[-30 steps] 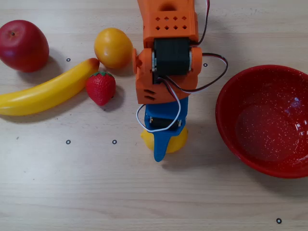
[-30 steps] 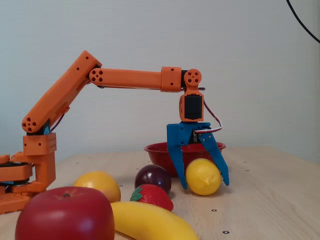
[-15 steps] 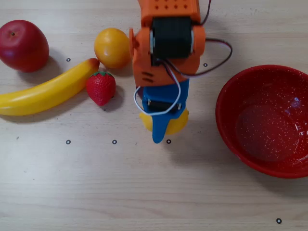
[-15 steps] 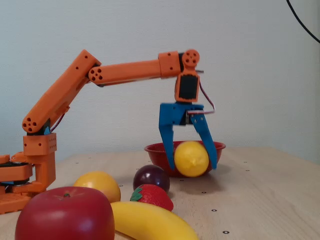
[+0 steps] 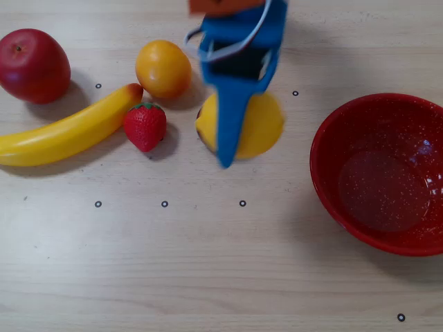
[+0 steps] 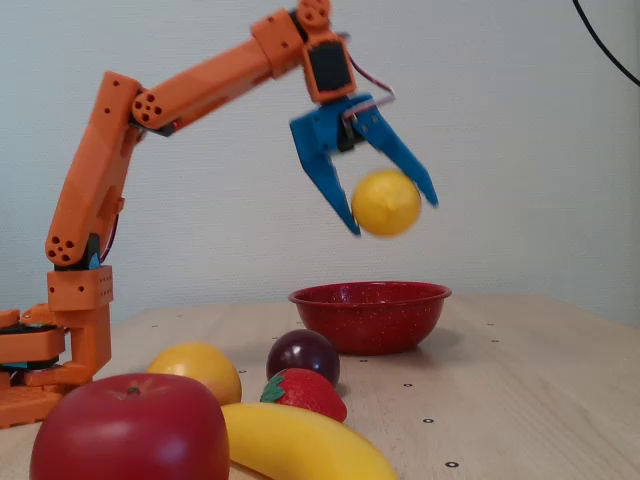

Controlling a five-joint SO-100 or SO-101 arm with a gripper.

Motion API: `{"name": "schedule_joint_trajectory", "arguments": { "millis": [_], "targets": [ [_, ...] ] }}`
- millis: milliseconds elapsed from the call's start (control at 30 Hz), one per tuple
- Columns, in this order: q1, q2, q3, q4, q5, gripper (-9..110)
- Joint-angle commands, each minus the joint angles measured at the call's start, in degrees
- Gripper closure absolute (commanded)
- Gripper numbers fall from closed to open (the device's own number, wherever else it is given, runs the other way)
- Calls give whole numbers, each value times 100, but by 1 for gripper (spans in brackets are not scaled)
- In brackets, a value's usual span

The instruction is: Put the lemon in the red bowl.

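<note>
While clamped in blue plastic jaws, smooth oval lemon (image 6: 386, 203) aloft.

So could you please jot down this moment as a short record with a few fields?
held: lemon, between the blue fingers, high in the air
gripper: shut on the lemon
bowl: red, empty, to the right in the overhead view
on the table: apple, banana, strawberry, orange, plum
lemon over bowl: not yet

gripper (image 6: 388, 208) grips lemon (image 6: 385, 203) aloft
</note>
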Motion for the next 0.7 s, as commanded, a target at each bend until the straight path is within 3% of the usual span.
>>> {"name": "schedule_joint_trajectory", "arguments": {
  "millis": [0,267,667],
  "targets": [
    [475,1090,-545,431,-185,101],
    [1274,2109,246,-633,-62,101],
    [2162,3076,3015,-3709,826,101]
  ]
}}
